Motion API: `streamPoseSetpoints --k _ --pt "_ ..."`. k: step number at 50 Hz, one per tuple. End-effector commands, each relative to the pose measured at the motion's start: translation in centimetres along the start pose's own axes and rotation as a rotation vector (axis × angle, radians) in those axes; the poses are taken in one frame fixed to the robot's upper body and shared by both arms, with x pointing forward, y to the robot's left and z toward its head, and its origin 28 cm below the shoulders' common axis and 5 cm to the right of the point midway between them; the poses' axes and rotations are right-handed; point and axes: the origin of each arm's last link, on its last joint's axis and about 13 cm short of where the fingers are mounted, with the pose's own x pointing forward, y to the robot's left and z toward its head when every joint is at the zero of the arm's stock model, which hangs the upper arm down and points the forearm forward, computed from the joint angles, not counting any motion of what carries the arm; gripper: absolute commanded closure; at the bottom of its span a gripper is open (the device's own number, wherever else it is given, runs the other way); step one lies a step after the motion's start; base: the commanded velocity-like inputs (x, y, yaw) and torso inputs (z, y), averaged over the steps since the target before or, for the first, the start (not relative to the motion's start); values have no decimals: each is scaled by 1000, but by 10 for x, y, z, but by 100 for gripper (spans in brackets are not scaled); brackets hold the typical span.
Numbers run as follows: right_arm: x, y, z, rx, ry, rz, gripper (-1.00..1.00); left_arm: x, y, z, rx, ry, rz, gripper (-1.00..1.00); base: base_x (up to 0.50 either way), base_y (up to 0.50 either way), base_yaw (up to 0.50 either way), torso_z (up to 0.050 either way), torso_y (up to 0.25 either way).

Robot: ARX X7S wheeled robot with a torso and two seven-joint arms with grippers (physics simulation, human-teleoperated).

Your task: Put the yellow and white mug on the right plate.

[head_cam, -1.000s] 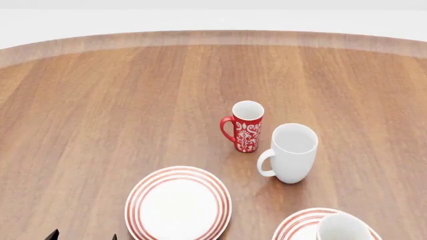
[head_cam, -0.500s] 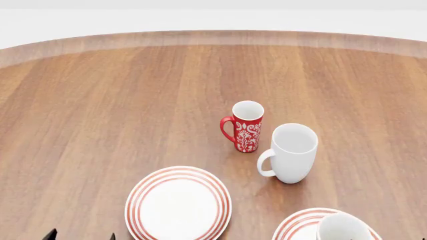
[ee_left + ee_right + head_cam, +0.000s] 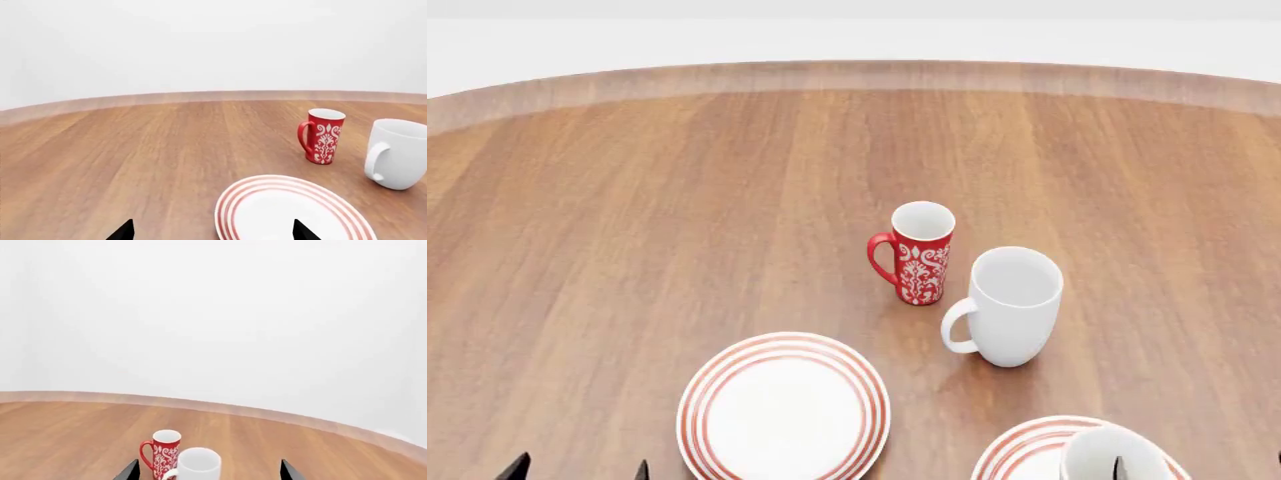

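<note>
Round wooden table [image 3: 694, 200] with warm brown grain running away from the head view, paler band along its curved far edge. Beyond the edge, plain white wall [image 3: 213, 315], unmarked and without windows or other furniture in view. Soft, even light, faint shadows on the wood. Floor not visible in any view

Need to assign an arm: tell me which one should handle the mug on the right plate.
Right. The mug sits on the right plate at the robot's right, and the right claw is open close by it. The left claw is open to the left of the left plate, farther off.
</note>
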Motion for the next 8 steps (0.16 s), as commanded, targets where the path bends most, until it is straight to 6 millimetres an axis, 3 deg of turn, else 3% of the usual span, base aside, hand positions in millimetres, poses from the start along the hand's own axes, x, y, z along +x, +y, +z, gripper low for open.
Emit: streamPoseSetpoints --k 1,8 --pt "-3 6 12 12 -54 30 -100 0 1 1 -1 -6 3 -100 0 0 0 0 0" --pt "-5 10 17 33 -85 59 -100 0 1 1 -2 -7 2 -100 0 0 0 0 0"
